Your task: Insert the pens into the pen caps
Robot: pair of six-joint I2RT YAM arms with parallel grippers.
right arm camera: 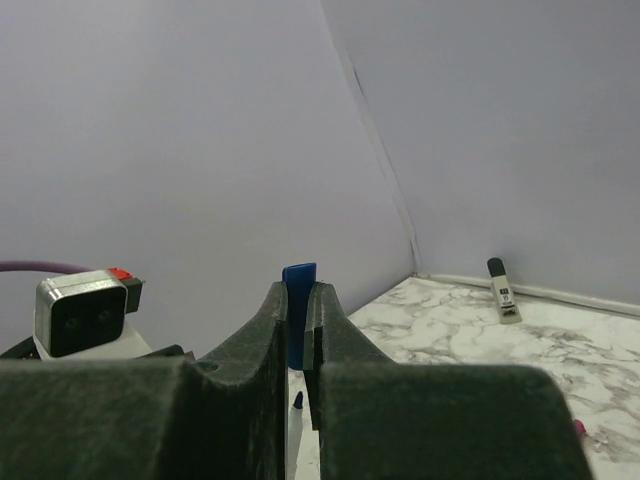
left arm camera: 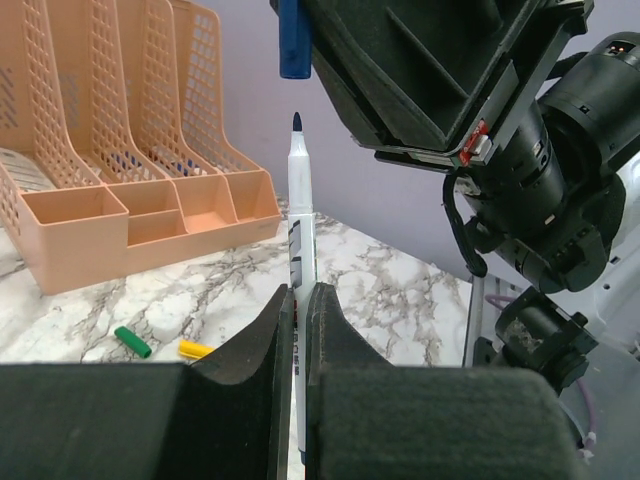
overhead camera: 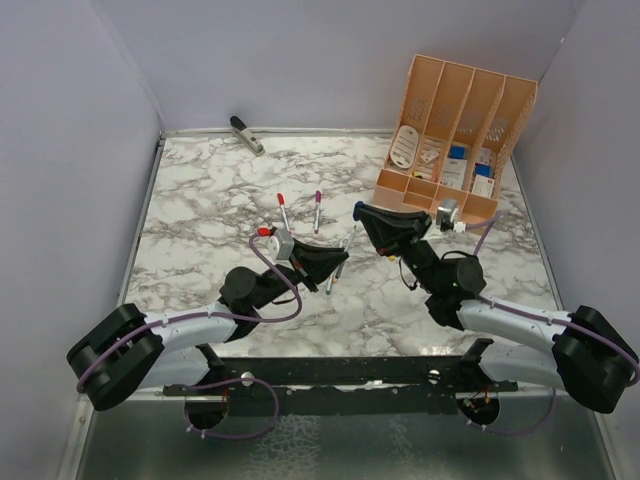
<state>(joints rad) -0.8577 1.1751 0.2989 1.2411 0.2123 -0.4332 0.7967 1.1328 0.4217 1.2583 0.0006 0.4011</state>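
My left gripper (left arm camera: 298,290) is shut on a white pen (left arm camera: 300,215) and holds it upright, dark blue tip up. Directly above that tip, a small gap away, hangs a blue pen cap (left arm camera: 294,40) with my right gripper (right arm camera: 297,288) shut on it. In the right wrist view the blue cap (right arm camera: 298,300) sticks out past the fingertips, and the pen tip (right arm camera: 298,401) shows just below it. The two grippers meet over the table's middle (overhead camera: 350,240). A green cap (left arm camera: 132,342) and a yellow cap (left arm camera: 196,349) lie loose on the marble.
Two pens, one with a red end (overhead camera: 283,211) and one with a magenta end (overhead camera: 317,209), lie beyond the left gripper. An orange mesh organizer (overhead camera: 455,130) stands at the back right. A thick grey tool (overhead camera: 246,134) lies by the back wall.
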